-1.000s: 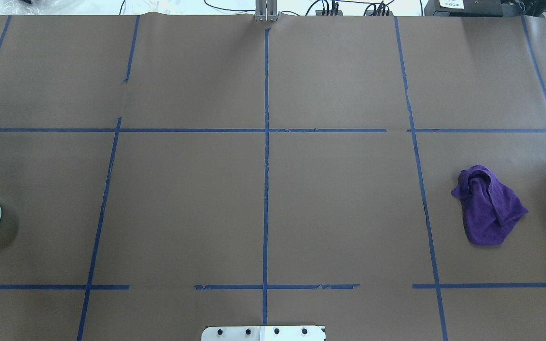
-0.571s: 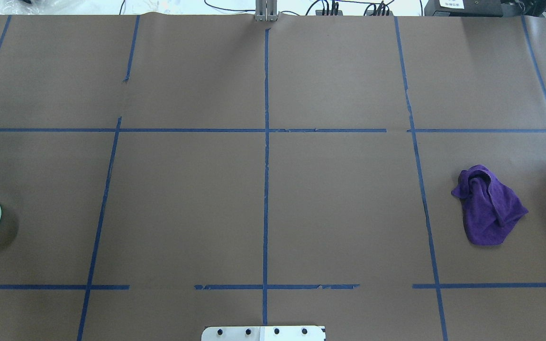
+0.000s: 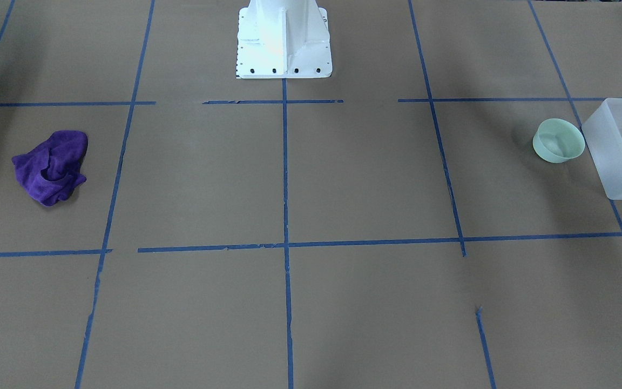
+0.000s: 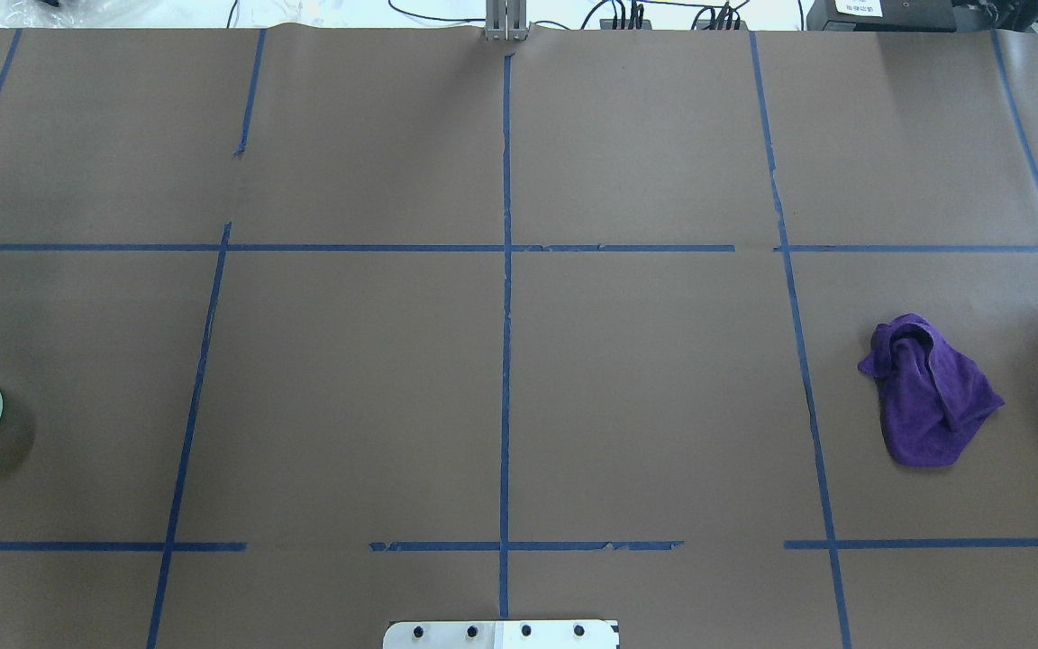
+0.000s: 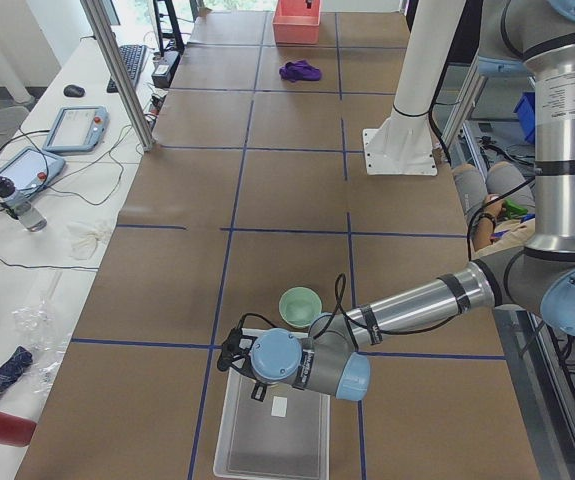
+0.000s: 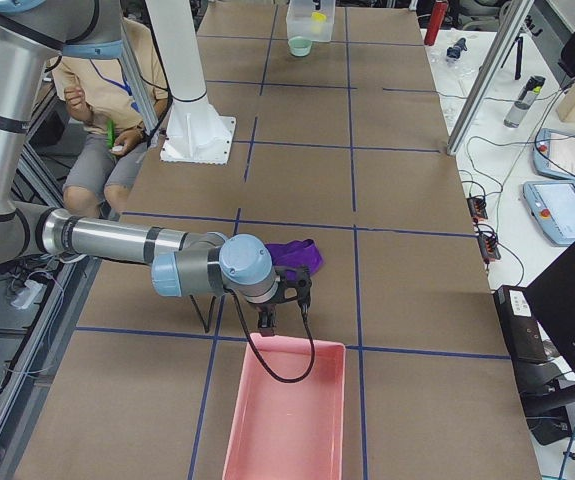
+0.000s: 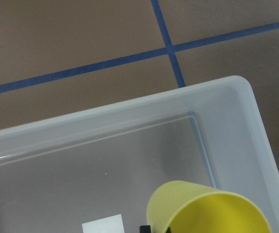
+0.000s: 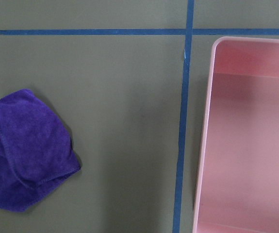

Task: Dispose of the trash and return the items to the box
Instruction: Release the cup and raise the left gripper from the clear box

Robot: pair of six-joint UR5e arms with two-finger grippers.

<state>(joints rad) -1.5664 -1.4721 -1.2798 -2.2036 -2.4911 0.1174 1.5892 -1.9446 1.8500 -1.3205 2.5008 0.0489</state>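
Over one end of the box (image 7: 105, 141), the yellow cup (image 7: 207, 208) is leaning on its side, close under the left wrist camera. It is looking light, hard and smooth, so a loose pinch may be letting it slip; holding its wall near the rim is looking best. The green bowl (image 3: 558, 140) is sitting just beside the box. The left claw (image 5: 235, 352) is hanging over the box and the right claw (image 6: 285, 312) near the pink bin (image 6: 287, 420), the left only slightly open at the yellow cup, the right wide open and empty. The overhead view is missing cup and box, showing only the bowl's edge and the purple cloth (image 4: 929, 392); the front view is showing all three.
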